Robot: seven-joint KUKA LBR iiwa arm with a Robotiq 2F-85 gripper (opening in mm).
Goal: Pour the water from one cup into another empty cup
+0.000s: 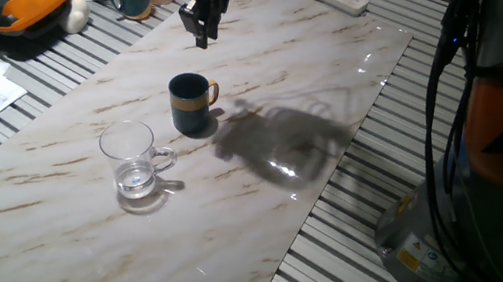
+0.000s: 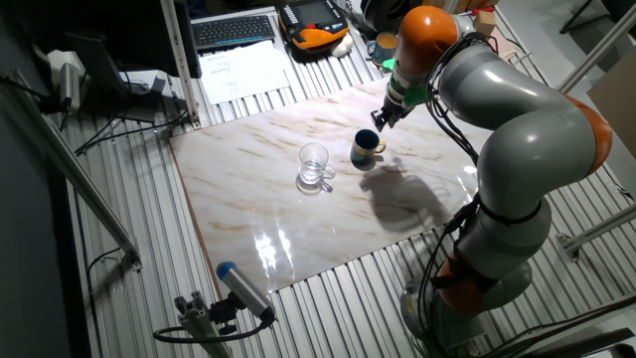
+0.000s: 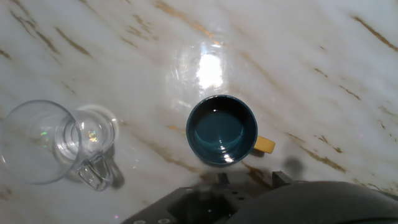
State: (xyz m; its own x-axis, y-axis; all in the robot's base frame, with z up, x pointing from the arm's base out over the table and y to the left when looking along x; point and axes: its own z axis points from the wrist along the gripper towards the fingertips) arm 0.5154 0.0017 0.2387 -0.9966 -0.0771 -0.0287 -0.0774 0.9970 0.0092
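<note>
Glass mug (image 1: 134, 160) upright beside navy mug (image 1: 190, 103); tool (image 1: 200, 26) above, grip unclear.

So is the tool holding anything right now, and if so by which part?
Nothing is held. The tool hangs in the air above the marble board, apart from both the glass mug and the dark blue mug, which stand upright on the board.
</note>
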